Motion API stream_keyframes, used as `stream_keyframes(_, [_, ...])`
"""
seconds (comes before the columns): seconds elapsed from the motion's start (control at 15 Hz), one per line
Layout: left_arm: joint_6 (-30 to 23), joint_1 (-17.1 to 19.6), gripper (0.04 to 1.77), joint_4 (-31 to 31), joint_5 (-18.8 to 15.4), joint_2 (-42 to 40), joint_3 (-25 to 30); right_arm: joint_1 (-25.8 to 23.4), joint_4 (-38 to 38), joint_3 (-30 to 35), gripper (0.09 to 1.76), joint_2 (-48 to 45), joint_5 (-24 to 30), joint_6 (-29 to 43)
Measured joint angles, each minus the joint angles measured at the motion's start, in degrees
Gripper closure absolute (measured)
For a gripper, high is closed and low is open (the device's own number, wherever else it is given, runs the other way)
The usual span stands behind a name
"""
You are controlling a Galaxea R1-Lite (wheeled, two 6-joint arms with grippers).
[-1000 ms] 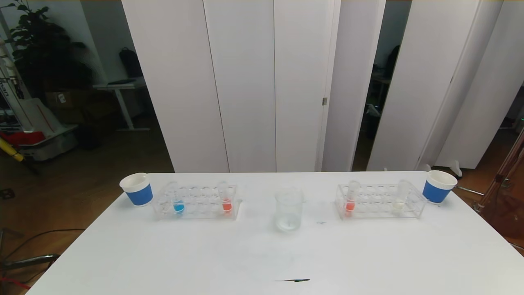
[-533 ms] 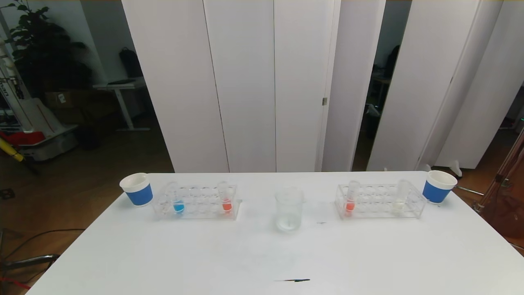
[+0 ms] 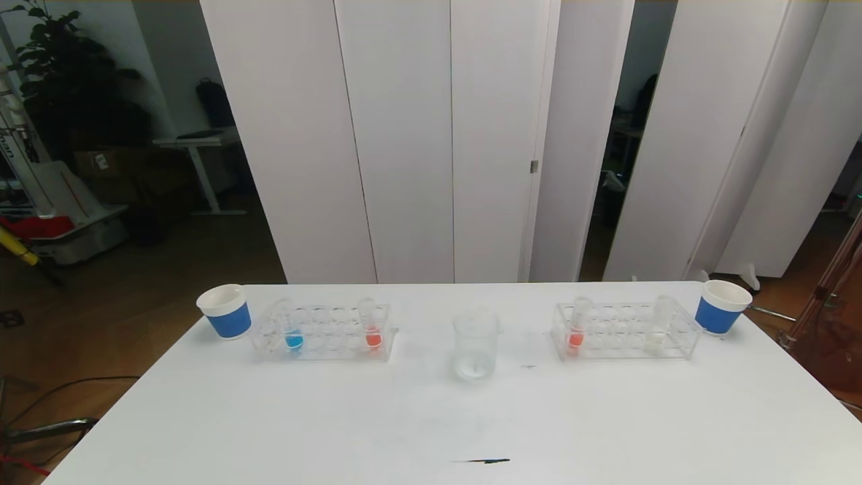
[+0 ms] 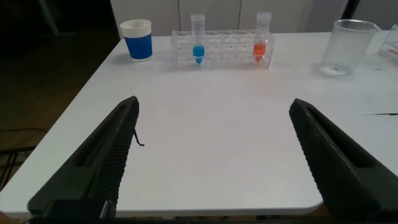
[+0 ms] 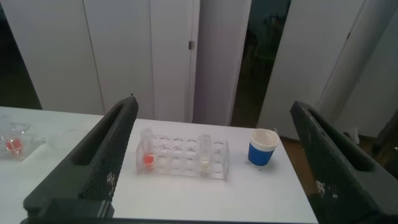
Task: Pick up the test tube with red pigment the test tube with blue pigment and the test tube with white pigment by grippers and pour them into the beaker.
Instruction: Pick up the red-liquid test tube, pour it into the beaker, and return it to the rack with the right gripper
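Note:
The clear beaker [image 3: 476, 345] stands mid-table between two clear racks. The left rack [image 3: 322, 331] holds the test tube with blue pigment [image 3: 292, 333] and a test tube with red pigment [image 3: 372, 330]. In the right rack [image 3: 623, 330] stand another red-pigment tube [image 3: 576, 330] and the test tube with white pigment [image 3: 656, 330]. Neither arm shows in the head view. My left gripper [image 4: 213, 102] hangs open over the near table edge, facing the blue tube [image 4: 198, 43] and the beaker [image 4: 348, 46]. My right gripper [image 5: 212, 102] is open, well short of the white tube [image 5: 204, 155].
A white paper cup with a blue band [image 3: 225, 311] sits at the far left corner, and a second one [image 3: 720, 307] at the far right corner. A short dark mark [image 3: 481, 461] lies near the table's front edge. White folding panels stand behind the table.

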Motion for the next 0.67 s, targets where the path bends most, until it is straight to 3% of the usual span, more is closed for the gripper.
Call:
stream_keyframes(0.4, [0.0, 0.0, 0.08, 0.0, 0.0, 0.0, 0.0, 7.8, -23.3, 4.1, 0.10, 24.3, -3.6, 3.8])
stream_keyframes(0.67, [0.0, 0.0, 0.08, 0.0, 0.0, 0.0, 0.0, 15.5, -36.5, 8.7, 0.10, 38.0, -13.4, 6.0])
